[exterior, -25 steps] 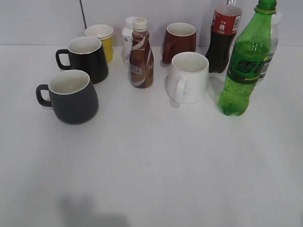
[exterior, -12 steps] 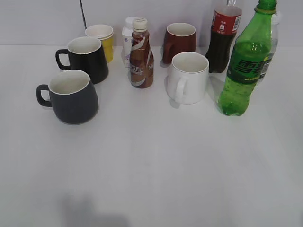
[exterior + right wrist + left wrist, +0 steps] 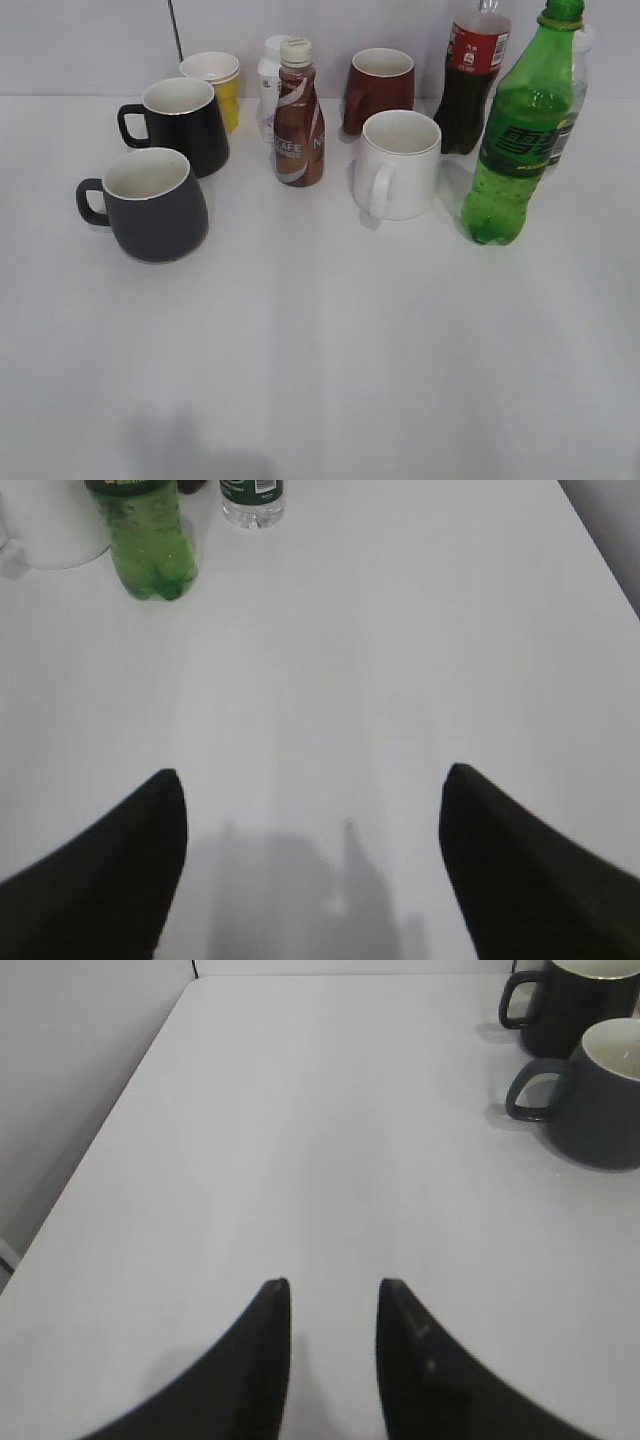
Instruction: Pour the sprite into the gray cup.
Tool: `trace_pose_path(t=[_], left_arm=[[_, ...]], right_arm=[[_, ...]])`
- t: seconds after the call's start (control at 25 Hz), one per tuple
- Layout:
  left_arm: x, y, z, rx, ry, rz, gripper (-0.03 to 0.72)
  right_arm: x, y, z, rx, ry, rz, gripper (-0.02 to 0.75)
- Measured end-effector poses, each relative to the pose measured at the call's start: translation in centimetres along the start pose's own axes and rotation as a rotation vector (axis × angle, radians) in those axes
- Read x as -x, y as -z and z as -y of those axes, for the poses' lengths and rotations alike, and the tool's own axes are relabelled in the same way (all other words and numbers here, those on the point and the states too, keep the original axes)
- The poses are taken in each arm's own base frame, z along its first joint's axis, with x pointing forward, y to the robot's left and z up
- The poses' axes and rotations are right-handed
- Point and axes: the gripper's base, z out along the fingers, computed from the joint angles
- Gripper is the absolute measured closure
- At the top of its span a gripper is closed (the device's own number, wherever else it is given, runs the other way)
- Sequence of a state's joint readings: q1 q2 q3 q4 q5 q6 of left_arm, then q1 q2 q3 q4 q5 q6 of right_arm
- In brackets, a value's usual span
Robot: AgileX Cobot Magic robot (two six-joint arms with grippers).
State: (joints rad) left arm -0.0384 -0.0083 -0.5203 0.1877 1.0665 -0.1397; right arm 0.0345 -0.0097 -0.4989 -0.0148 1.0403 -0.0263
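The tall translucent green plastic sprite bottle [image 3: 520,135] with a dark green label stands upright at the right of the exterior frame, on the white table [image 3: 330,340]. In the right wrist view its bumpy base [image 3: 150,545] appears at the upper left, with the base of a small clear water bottle [image 3: 252,502] just beside it to the right.

The squat charcoal-gray matte cup [image 3: 152,205] with a cream-white inside stands at the left of the exterior frame, handle pointing left, well apart from the sprite bottle. Just behind it stands a glossier black mug [image 3: 183,125]. Both also show at the upper right of the left wrist view, the gray cup [image 3: 590,1095] the lower one.

Between them, from the centre rightward: a brown coffee-drink bottle [image 3: 298,115], a white mug [image 3: 398,165], a dark red mug [image 3: 380,88] and a dark cola bottle with a red label [image 3: 472,75]. A yellow paper cup [image 3: 216,85] sits at the upper left.

The left claw [image 3: 333,1300] is narrowly parted, holding nothing, over bare table. The right claw [image 3: 312,800] is spread wide, holding nothing, well short of the sprite bottle. Neither claw appears in the exterior view.
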Motion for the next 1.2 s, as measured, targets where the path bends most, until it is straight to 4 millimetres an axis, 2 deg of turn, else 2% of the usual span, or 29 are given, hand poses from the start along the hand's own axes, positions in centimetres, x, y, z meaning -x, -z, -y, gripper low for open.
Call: trace_pose_path(t=[0.6,0.72,0.88,1.0,1.12,1.2], left_arm=[[0.0,-0.1,0.2,-0.017,0.009,-0.009,0.454],[0.8,-0.4,0.6,-0.049,0.022,-0.017,0.454],[3.9,-1.1,1.4,-0.128,0.06,0.214,0.454],[6.5,-2.0,2.0,-0.172,0.079,0.5,0.452],[7.3,-4.0,2.5,-0.19,0.058,0.672,0.444],[6.8,-6.1,3.0,-0.202,0.04,0.693,0.44]], right_arm=[[0.0,0.0,0.0,0.0,0.0,0.0,0.148],[0.0,0.0,0.0,0.0,0.0,0.0,0.148],[0.0,0.0,0.0,0.0,0.0,0.0,0.148],[0.0,0.0,0.0,0.0,0.0,0.0,0.148],[0.0,0.0,0.0,0.0,0.0,0.0,0.148],[0.0,0.0,0.0,0.0,0.0,0.0,0.148]])
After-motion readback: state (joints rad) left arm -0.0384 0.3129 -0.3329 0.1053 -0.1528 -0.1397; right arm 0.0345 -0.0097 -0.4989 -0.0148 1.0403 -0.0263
